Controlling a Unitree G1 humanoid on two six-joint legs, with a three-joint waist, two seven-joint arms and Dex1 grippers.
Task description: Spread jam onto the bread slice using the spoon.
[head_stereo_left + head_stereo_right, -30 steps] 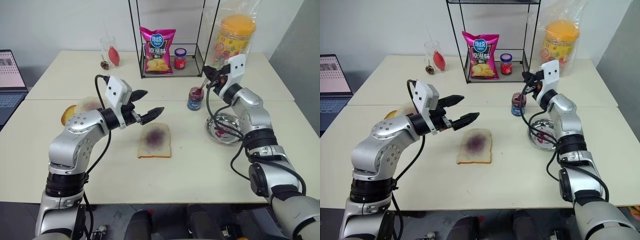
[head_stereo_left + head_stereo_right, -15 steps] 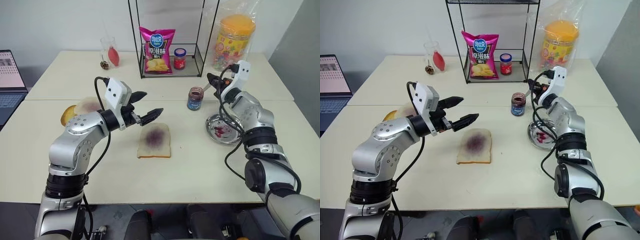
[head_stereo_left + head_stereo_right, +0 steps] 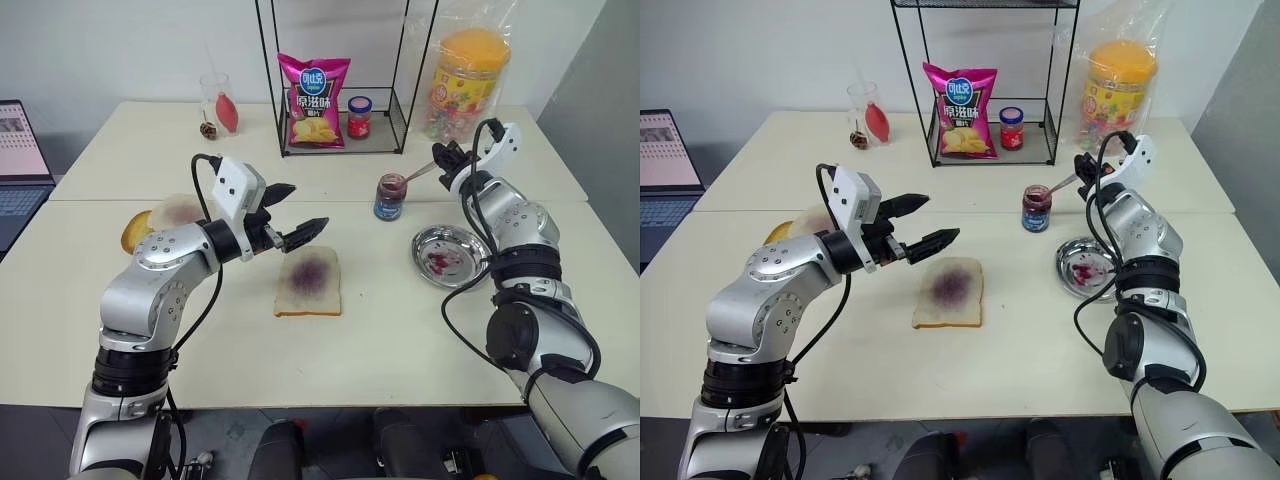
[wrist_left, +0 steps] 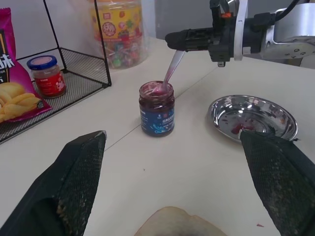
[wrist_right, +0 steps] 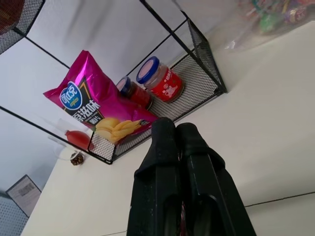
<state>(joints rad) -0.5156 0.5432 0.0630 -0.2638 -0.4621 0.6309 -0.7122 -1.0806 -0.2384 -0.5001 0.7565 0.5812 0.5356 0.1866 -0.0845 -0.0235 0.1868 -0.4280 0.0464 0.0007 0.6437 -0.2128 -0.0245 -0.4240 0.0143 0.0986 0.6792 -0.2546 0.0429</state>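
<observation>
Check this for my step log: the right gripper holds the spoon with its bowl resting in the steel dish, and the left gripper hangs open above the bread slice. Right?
Not quite. The right gripper holds the spoon with its bowl dipped into the open blue-labelled jam jar, not in the steel dish; the left wrist view shows this. The left gripper does hang open above the bread slice.

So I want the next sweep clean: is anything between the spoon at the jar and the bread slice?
Nothing visible. The right pincer holds the spoon with its bowl in the jam jar; bare table lies from there to the bread slice. The open left pincer hovers beside that line.
</observation>
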